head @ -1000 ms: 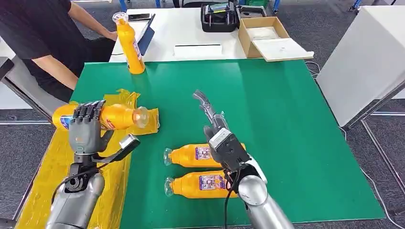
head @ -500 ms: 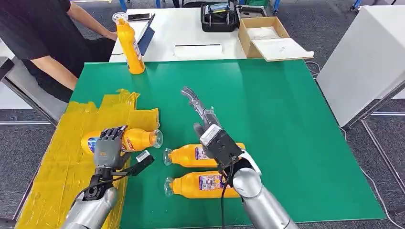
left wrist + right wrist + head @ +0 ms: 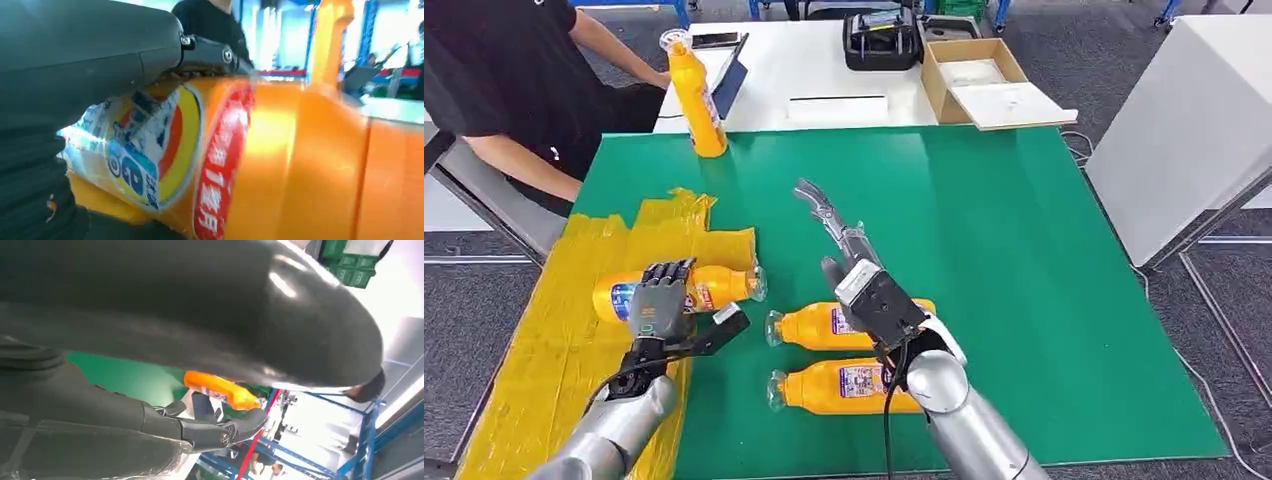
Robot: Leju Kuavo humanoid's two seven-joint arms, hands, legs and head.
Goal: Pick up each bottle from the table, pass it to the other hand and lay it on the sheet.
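An orange bottle [image 3: 709,287] lies on its side on the yellow sheet [image 3: 564,340], cap pointing right. My left hand [image 3: 659,303] is opening over its labelled middle, fingers still over the top; close up, the bottle [image 3: 280,160] sits under my dark fingers [image 3: 215,52]. Two more orange bottles lie on the green table [image 3: 1024,250], one [image 3: 809,327] just behind the other [image 3: 824,388]. My right hand [image 3: 849,260] hovers above them, fingers stretched out and holding nothing. A fourth bottle [image 3: 696,95] stands upright at the table's far left edge and appears as the upright bottle [image 3: 220,389] in the right wrist view.
A person [image 3: 504,70] in black sits at the far left corner, a hand close to the upright bottle. Behind the green table, a white table [image 3: 824,70] carries a cardboard box [image 3: 984,75] and a black case [image 3: 882,38]. The right half of the green table is bare.
My left hand has brought the bottle down from the air onto the yellow sheet, nearer to me. My right hand drifted slightly left and stayed open.
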